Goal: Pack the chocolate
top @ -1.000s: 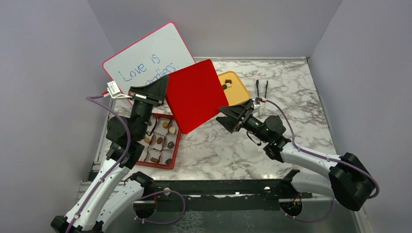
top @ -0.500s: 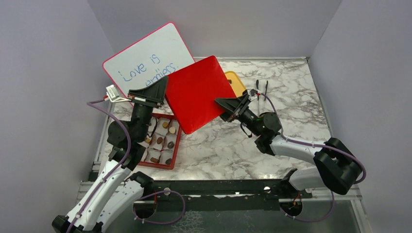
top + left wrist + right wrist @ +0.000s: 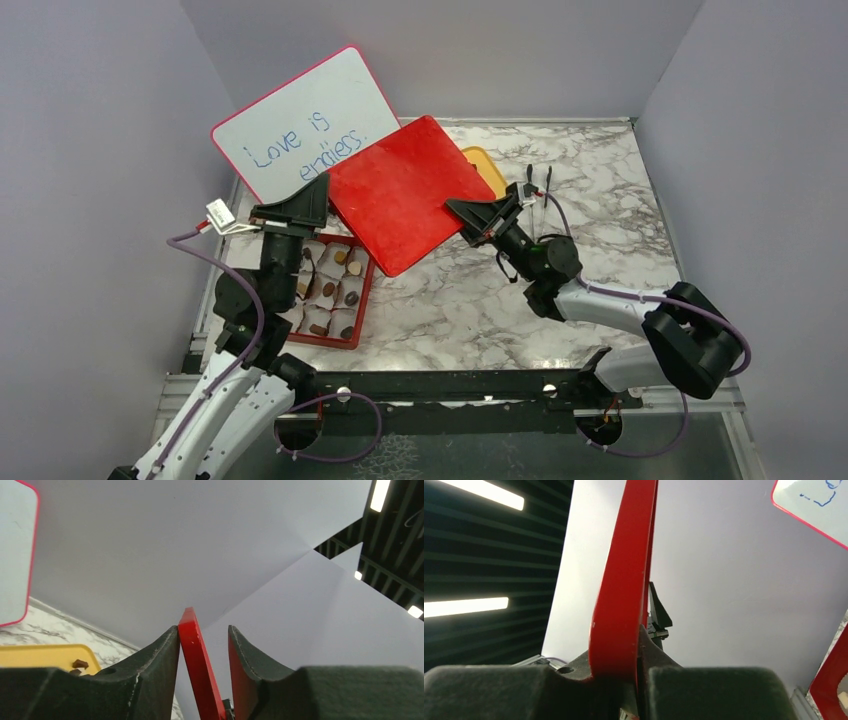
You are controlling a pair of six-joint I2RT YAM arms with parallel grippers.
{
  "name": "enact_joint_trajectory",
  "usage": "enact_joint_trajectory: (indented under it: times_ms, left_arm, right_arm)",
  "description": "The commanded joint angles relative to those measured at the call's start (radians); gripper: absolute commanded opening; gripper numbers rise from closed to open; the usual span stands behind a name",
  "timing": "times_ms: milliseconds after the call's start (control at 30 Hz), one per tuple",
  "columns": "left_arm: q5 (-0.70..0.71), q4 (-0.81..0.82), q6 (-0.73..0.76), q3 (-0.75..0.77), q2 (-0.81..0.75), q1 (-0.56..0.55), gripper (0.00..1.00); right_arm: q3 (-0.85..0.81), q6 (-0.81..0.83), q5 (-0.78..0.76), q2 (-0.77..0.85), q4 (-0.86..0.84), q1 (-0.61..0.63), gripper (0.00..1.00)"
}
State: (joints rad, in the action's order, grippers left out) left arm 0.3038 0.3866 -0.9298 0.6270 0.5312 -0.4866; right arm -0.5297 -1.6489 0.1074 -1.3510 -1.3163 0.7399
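Chocolate pieces sit in paper cups inside the red box on the table, just below the left tool and well apart from the right tool. The left arm rises upright beside the box, its tool's jaws parted loosely around one edge of the red lid. The right arm reaches in high, its tool clamped on the lid's opposite edge, holding it tilted.
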Motion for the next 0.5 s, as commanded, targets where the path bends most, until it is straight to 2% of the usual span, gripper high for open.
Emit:
enact_joint_trajectory:
  times_ms: [0, 67, 267, 400, 467]
  left_arm:
    - [0.157, -0.193, 0.086, 0.036, -0.061, 0.0, 0.49]
    - [0.188, -0.284, 0.132, 0.061, -0.071, 0.0, 0.51]
    - [0.28, -0.51, 0.337, 0.16, -0.08, 0.0, 0.72]
    - [0.338, -0.602, 0.464, 0.217, -0.078, 0.0, 0.98]
    - [0.348, -0.624, 0.527, 0.239, -0.069, 0.0, 0.99]
  right_arm:
    - [0.001, 0.018, -0.04, -0.03, -0.066, 0.004, 0.12]
    - [-0.012, 0.031, -0.027, -0.042, -0.047, 0.004, 0.11]
    - [-0.029, 0.071, 0.03, -0.095, 0.041, -0.004, 0.12]
    - [-0.062, 0.115, 0.094, -0.167, 0.073, -0.008, 0.12]
    - [-0.102, 0.138, 0.143, -0.211, 0.1, -0.008, 0.12]
